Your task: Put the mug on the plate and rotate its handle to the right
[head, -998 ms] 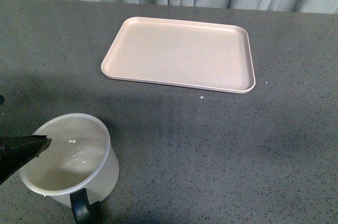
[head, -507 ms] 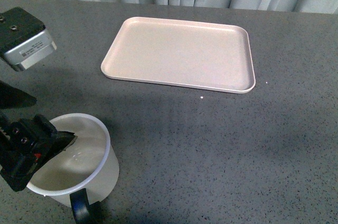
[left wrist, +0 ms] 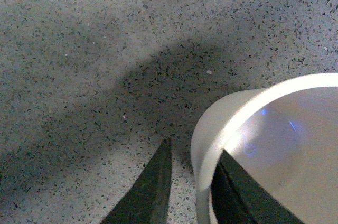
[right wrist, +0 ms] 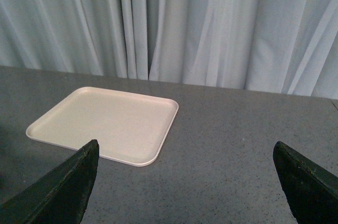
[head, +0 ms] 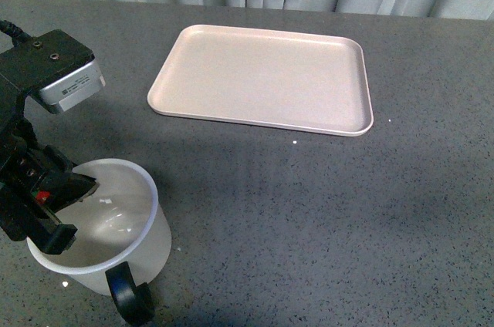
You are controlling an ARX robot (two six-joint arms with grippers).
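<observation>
White mug, wall between parted tips of left pincer, right pincer wide, empty, plate well apart

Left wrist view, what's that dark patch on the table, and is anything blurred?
Left wrist view: a soft shadow on the speckled grey table, beside the white cylindrical mug; the black left gripper looks slightly soft up close; a bluish glint shows inside the mug.

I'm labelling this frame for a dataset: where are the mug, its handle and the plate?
mug [head: 116, 223], front view, on its white inside surface.
handle [head: 125, 294], front view, on the black loop at the mug's near side.
plate [head: 262, 80], front view, on the bare middle of its flat surface.
</observation>
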